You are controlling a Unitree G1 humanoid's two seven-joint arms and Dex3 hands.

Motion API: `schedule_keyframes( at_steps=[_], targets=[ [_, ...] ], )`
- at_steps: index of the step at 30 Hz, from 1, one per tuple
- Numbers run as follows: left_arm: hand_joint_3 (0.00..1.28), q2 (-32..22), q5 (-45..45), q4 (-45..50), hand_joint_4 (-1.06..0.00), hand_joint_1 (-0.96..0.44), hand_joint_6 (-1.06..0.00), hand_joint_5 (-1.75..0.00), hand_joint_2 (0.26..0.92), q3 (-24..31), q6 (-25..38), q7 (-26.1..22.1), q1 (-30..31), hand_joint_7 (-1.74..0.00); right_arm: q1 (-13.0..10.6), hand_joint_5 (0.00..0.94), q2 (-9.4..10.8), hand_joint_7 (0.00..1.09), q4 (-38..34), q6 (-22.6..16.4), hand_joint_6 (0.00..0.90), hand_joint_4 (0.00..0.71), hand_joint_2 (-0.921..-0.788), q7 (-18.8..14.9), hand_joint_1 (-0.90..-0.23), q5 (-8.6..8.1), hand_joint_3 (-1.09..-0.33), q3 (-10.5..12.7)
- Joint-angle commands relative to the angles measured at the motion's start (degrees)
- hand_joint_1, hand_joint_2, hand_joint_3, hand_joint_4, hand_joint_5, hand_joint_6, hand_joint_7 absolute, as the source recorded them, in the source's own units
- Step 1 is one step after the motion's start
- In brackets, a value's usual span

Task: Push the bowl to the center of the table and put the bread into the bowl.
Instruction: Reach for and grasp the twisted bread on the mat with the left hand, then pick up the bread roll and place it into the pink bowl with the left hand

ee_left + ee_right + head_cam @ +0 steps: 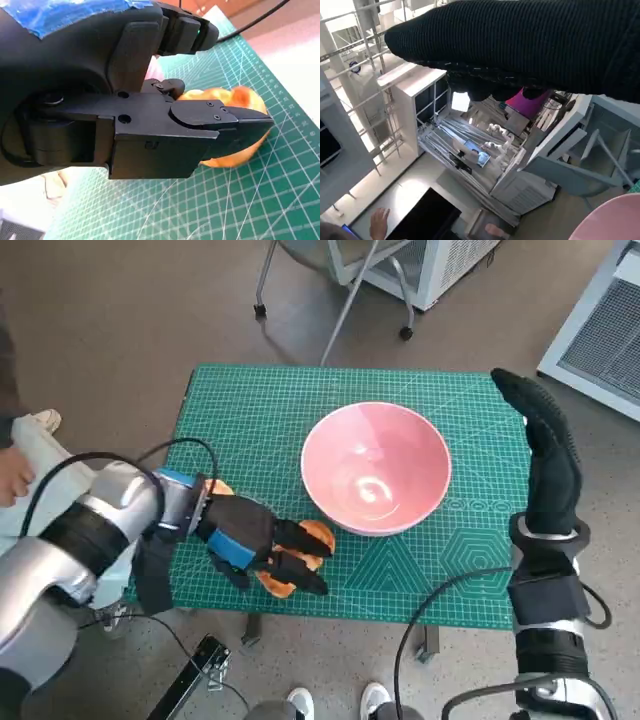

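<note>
Apparently the wide pink plastic bowl (375,468) already sits near the middle of the green gridded cutting mat (250,410), so the black, blue-taped left hand (255,540) has closed over the golden-orange bread roll (312,537) at the mat's near edge, probably to lift it. The gloved right hand (545,455) stands upright beside the bowl, fingers extended, holding nothing.

Closer, the left wrist view shows black fingers (220,117) clamped across the glossy, lumpy roll (240,100).

From the right wrist view, the glove (530,40), a sliver of bowl rim (615,220) and much of the room appear.

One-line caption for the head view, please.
Left hand grips the bread near the table's front edge beside the empty pink bowl; gloved right hand hovers, fingers straight.
</note>
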State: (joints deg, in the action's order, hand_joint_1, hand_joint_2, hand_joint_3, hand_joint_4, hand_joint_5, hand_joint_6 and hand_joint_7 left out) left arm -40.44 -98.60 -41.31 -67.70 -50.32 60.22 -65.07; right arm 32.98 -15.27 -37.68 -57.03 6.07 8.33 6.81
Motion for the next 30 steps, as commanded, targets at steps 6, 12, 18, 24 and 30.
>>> schedule_keyframes(
  at_steps=[6, 12, 18, 24, 30],
  targets=[
    [0.12, 4.50, 6.07, -6.87, -0.53, -0.21, -0.41, -0.24, 0.921, -1.18, -4.13, -4.05, 0.73, -0.47, -1.55, 0.000, -0.23, 0.72, 0.09, 1.07, 0.103, 0.341, -0.921, -0.30, -0.596, -0.48, -0.740, 0.05],
    [0.04, 3.61, 9.90, -8.27, -0.76, -0.03, -0.85, -0.82, 0.864, -0.33, -4.86, -0.85, 1.82, -0.97, -1.44, 0.000, -0.37, 0.72, 0.12, 1.33, 0.102, 0.341, -0.921, -1.11, -0.595, -1.50, -0.740, -0.04],
    [0.02, 2.14, 9.99, -7.31, -0.91, -0.01, -0.94, -0.72, 0.831, -0.67, -4.09, 3.27, 1.70, -0.98, -1.10, 0.000, -0.31, 0.72, -0.50, 1.31, 0.102, 0.341, -0.921, -2.09, -0.592, -2.65, -0.740, -0.24],
    [0.01, 0.98, 9.33, -6.34, -0.93, 0.00, -0.96, -0.68, 0.827, -1.04, -3.47, 7.36, 1.37, -1.00, -0.42, 0.000, 0.02, 0.72, -1.33, 1.02, 0.102, 0.340, -0.921, -2.63, -0.578, -2.99, -0.741, -0.49],
    [0.01, -0.71, 8.98, -4.60, -0.93, 0.00, -0.96, -0.70, 0.826, -0.44, -2.40, 9.57, 1.38, -0.98, 0.07, 0.000, 0.31, 0.73, -1.97, 0.70, 0.103, 0.340, -0.921, -3.56, -0.579, -3.93, -0.740, -0.81]
  ],
)
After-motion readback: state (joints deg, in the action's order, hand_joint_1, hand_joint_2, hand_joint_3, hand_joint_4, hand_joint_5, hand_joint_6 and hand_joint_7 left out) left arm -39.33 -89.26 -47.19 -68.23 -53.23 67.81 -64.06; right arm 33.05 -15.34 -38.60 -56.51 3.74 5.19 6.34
